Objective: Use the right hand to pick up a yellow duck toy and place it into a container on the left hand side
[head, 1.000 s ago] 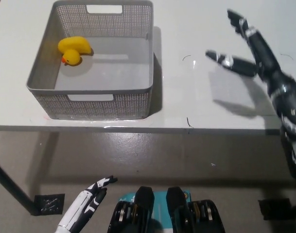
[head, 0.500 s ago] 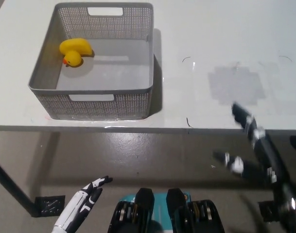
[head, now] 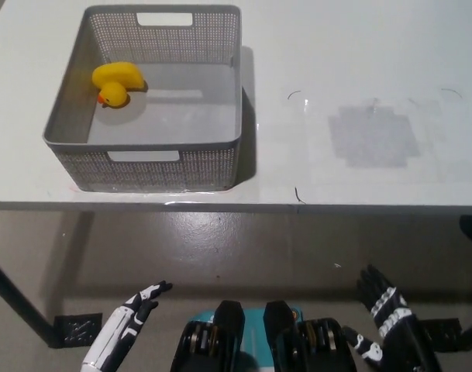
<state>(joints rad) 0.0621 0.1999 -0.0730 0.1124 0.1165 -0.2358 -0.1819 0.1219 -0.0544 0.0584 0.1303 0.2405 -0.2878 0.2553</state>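
A white table [head: 360,46] fills the upper part of the head view, its front edge running straight across the middle. On its left part stands a grey mesh basket [head: 146,167] with handle cut-outs, close to the front edge. To the right of the basket the tabletop bears a faint grey smudged patch [head: 373,139] and a few thin dark marks [head: 296,94].

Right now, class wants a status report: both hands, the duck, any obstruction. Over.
Left hand open, low beside the table. Right hand open, low, holding nothing. Duck inside the basket, far-left corner. Nothing in the way.
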